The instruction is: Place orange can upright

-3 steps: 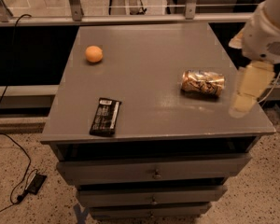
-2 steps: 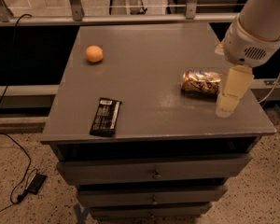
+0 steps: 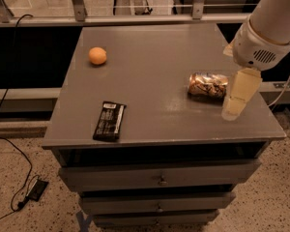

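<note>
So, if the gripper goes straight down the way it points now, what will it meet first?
Probably the grey table top, next to the orange can lying on its side. The gripper hangs close beside the can's end, so it might brush it; depth is unclear.

You see a shiny coppery-orange metal drink can [image 3: 208, 84] on a grey cabinet top [image 3: 150, 66], painted smooth with a dull sheen. Just right of the can, your pale gripper [image 3: 231, 111] looks like smooth matt plastic.
</note>
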`<state>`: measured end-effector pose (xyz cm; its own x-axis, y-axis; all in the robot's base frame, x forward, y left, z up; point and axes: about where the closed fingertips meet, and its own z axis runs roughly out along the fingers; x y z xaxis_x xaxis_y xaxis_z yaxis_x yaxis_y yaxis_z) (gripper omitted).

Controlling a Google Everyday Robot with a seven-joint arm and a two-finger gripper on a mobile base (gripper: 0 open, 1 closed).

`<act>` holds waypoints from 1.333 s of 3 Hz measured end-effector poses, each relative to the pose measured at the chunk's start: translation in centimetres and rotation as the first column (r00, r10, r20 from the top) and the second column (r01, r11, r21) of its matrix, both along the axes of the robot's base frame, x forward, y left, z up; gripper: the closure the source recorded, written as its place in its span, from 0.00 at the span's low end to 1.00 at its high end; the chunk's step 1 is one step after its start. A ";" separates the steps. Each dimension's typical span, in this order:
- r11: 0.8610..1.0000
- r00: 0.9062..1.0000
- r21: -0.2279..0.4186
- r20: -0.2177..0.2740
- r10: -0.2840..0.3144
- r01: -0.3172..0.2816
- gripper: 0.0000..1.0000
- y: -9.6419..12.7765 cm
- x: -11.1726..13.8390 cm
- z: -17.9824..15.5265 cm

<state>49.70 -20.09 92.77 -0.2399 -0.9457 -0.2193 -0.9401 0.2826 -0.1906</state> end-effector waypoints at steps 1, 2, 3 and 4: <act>0.999 0.999 0.016 0.026 -0.030 0.030 0.00 -0.5 2.3 -0.9; 0.999 0.999 0.013 0.023 -0.040 0.039 0.00 -0.4 4.7 -1.9; 0.999 1.000 0.019 -0.008 -0.028 0.028 0.00 0.5 6.7 -3.8; 1.000 0.999 0.017 -0.051 -0.006 0.007 0.00 1.5 8.3 -6.2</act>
<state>58.00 -18.59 86.62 -0.2575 -0.9403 -0.2224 -0.9466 0.2917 -0.1375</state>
